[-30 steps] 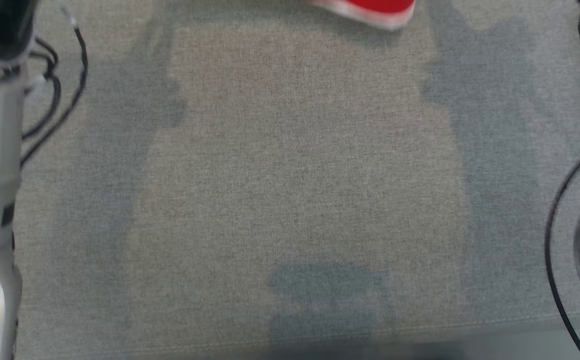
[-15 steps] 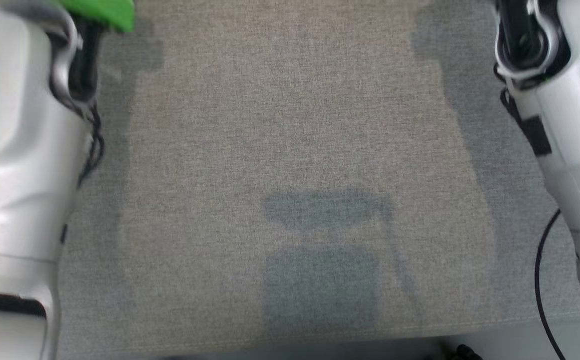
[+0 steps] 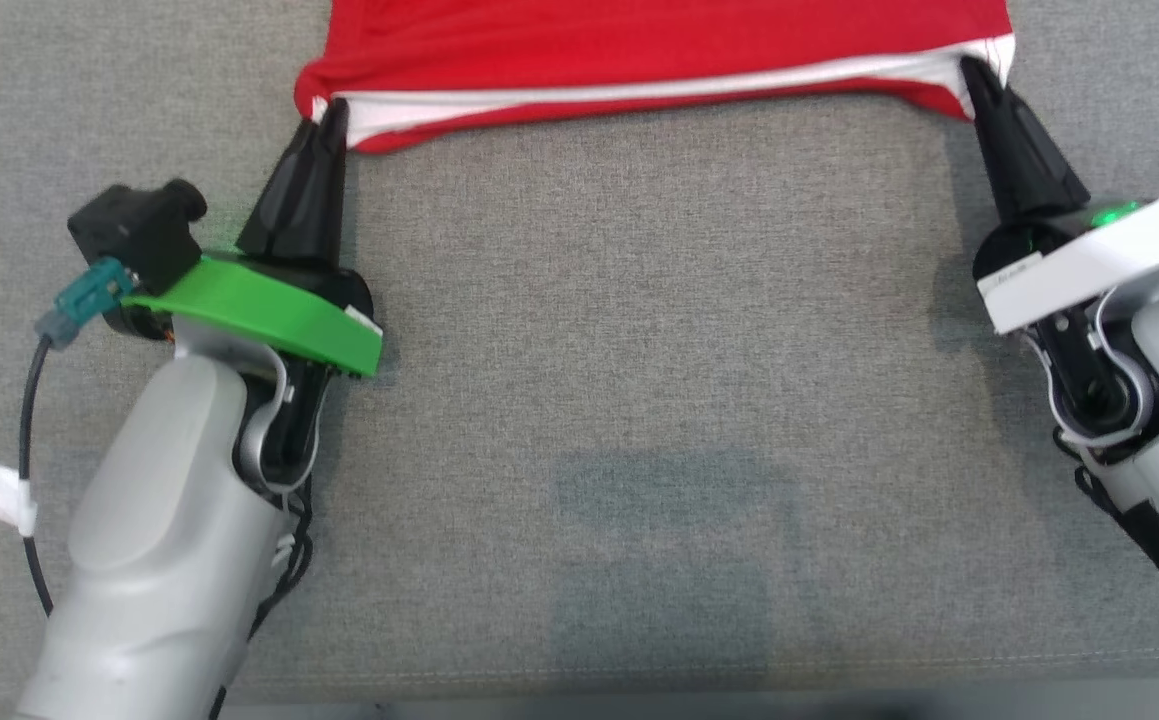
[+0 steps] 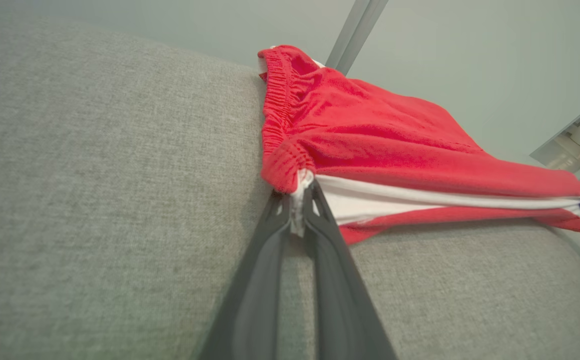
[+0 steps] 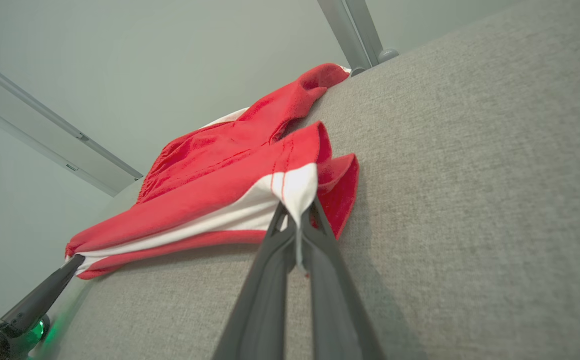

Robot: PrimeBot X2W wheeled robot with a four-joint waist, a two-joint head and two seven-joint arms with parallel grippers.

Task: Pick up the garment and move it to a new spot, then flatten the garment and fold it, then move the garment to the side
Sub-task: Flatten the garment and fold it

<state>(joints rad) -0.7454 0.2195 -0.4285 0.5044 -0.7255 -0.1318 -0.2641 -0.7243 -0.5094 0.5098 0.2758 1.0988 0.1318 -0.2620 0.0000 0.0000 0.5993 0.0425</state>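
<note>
**tabletop_tim:** ok so where's the garment sitting right now?

**foldbot_fan:** Way up at the far side of the grey fabric surface, along the top of the head view, and the frame cuts off its far part. It's red with a white stripe running along the near edge. That edge is pulled pretty much straight between the two grippers.

**tabletop_tim:** both of them have got hold of it?

**foldbot_fan:** Yep. The left gripper is clamped down on the left corner. In the left wrist view you can see a bit of white cloth squeezed between its fingers, right next to the bunched elastic waistband. The right gripper is pinched tight on the right corner, on a white patch by a stitched hem. No gap between the fingers on either one apart from the cloth itself.

**tabletop_tim:** is it lifted or lying flat?

**foldbot_fan:** Most of it rests on the surface. The pinched edge has a shadow under it, but I can't tell if it's actually off the fabric.

**tabletop_tim:** anything else around?

**foldbot_fan:** Green cover on the left wrist, white cover on the right. A metal post stands behind the garment. The grippers are well apart, with bare grey fabric between them.
</note>
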